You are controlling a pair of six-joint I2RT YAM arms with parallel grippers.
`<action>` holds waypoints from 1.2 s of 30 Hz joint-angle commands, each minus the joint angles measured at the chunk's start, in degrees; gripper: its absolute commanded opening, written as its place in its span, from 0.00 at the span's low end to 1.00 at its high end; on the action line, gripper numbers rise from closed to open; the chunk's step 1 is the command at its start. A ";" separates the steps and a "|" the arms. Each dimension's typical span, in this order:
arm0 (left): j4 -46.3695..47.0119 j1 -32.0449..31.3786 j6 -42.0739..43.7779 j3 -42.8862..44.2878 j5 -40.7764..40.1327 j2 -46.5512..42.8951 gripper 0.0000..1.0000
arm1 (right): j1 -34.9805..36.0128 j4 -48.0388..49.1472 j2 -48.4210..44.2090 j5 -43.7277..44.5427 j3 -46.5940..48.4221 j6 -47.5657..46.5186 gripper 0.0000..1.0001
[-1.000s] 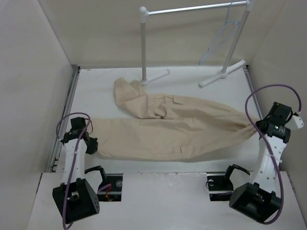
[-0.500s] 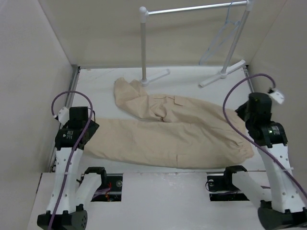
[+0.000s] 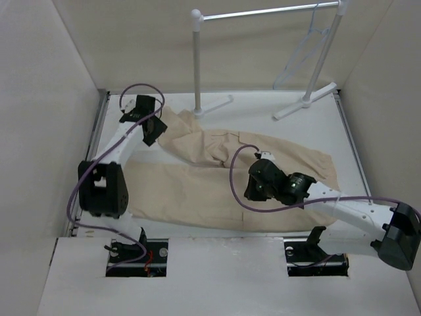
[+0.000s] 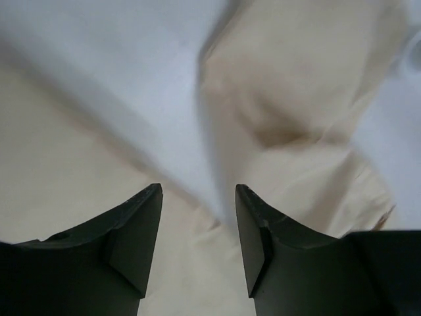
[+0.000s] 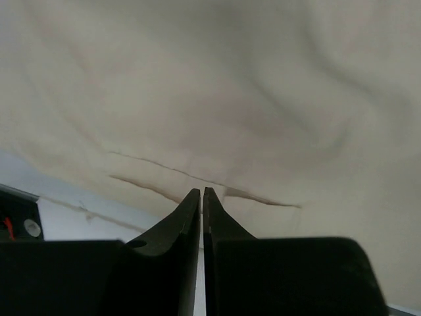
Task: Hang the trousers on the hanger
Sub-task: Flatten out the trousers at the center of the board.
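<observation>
Trousers (image 3: 217, 174) lay flat on the table (image 3: 276, 125); the hanger (image 3: 295, 56) hung on the rack (image 3: 196, 59) behind, well apart.
The left gripper (image 4: 197, 243) hovered with jaws spread over the far leg end. The right gripper (image 5: 202, 217) was clenched on nothing above the cloth near its front edge.

Soft, even light fills the top view, bright without glare. Only faint shadows lie under the folds of the trousers (image 3: 184, 191) and beside the rack (image 3: 196, 66) posts at the far edge of the table (image 3: 263, 108). In the left wrist view the cloth is smeared by blur and the white surface looks bluish, while the left gripper (image 4: 197, 197) is crisp and dark. The right wrist view is dimmer and soft, its right gripper (image 5: 201, 197) nearly black.
</observation>
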 commanded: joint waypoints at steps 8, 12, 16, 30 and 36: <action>4.49 3.94 7.88 27.63 0.45 30.61 0.47 | 2.64 6.53 -8.07 -1.66 -7.03 7.31 0.49; 2.73 4.73 8.58 33.70 0.27 37.11 0.47 | -2.89 4.95 -13.07 -2.98 -8.96 6.17 0.59; 1.32 4.91 9.02 37.14 -0.08 40.91 0.17 | -11.14 2.67 -18.79 -2.55 -10.98 5.90 0.63; 1.59 4.65 2.79 5.79 -14.76 -9.16 0.03 | -35.86 5.65 -17.49 -8.44 -13.98 -1.56 0.66; -5.52 6.93 1.99 5.93 -14.05 -19.55 0.03 | -38.85 6.44 -18.45 -8.08 -12.66 -1.74 0.71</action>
